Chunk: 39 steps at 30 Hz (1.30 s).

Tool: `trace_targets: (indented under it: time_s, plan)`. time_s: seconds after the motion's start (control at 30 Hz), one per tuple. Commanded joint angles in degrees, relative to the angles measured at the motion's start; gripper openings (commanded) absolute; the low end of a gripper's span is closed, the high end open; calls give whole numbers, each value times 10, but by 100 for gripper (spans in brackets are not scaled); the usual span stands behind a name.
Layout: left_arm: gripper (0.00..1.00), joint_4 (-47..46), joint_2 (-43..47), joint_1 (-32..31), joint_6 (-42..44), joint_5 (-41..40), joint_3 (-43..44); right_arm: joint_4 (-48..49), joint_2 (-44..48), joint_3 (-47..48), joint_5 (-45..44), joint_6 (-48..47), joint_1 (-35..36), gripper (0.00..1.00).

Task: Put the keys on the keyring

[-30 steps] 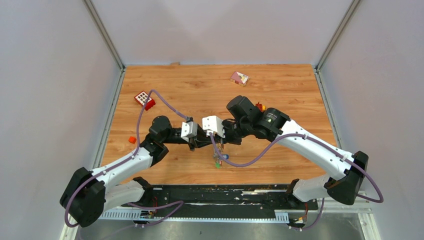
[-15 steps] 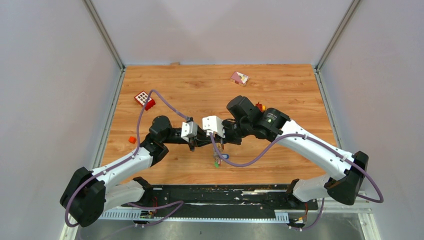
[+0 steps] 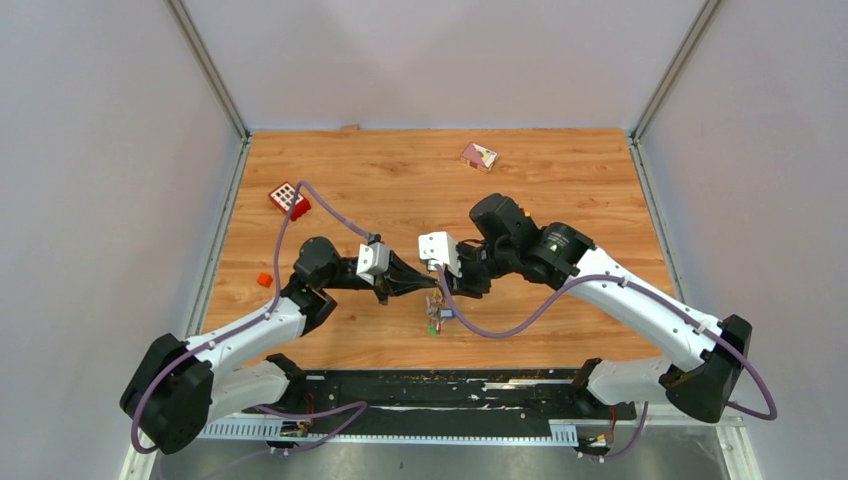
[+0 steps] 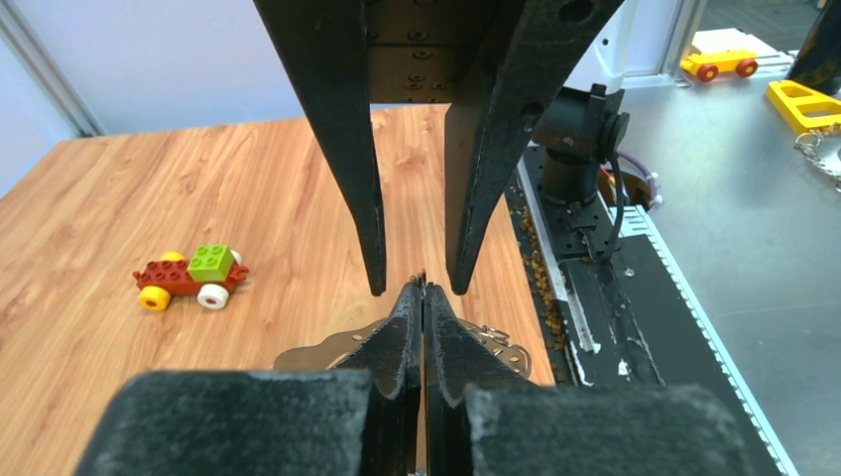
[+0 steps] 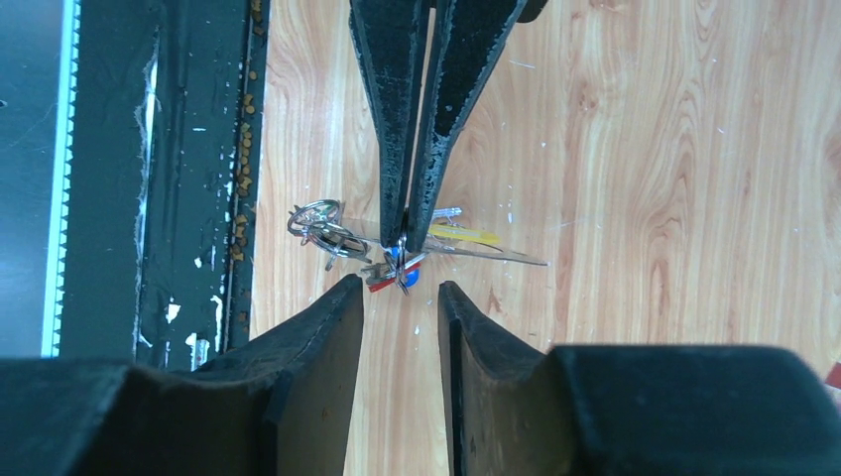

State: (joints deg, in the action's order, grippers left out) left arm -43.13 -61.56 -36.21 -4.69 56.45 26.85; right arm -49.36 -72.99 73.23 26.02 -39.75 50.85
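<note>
My left gripper [image 3: 427, 288] is shut on the thin edge of the keyring [image 5: 496, 255], a silvery loop seen edge-on. It holds the loop well above the wooden table. Its closed fingertips meet in the left wrist view [image 4: 423, 286], with silvery parts of the loop [image 4: 322, 348] below them. Keys [image 5: 407, 275] with blue, red and yellow heads hang at the pinch point, next to a bunch of small rings [image 5: 315, 222]. They also show in the top view [image 3: 437, 316]. My right gripper [image 5: 400, 288] is open and empty, facing the left one, its fingertips [image 4: 375, 278] either side of the pinch.
A red-yellow-green toy brick car [image 4: 188, 273] stands on the table behind the right gripper. A red block with white squares [image 3: 288, 198] and a small orange piece [image 3: 264, 279] lie at the left. A pink card [image 3: 479, 155] lies at the back. A black rail [image 3: 450, 385] runs along the near edge.
My right arm has shifted slightly to the right, still next to the left gripper. The left gripper has stayed almost still, with the keys hanging below it.
</note>
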Motion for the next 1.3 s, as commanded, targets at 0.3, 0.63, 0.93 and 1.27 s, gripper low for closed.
trace_targets:
  time_s: [0.3, 0.63, 0.93, 1.27]
  plan:
    - [0, -99, 15, 2, -28, 26, -11, 38, 6, -16, 41, -4, -2, 8]
    - [0, -124, 14, 2, -36, 34, -16, 42, 6, -21, 50, -5, -2, 0]
    - [0, -141, 16, 3, -44, 41, -21, 50, 14, -38, 53, -10, -2, 3]
    - [0, -159, 20, 5, -57, 46, -22, 90, 32, -77, 59, -8, -4, 14]
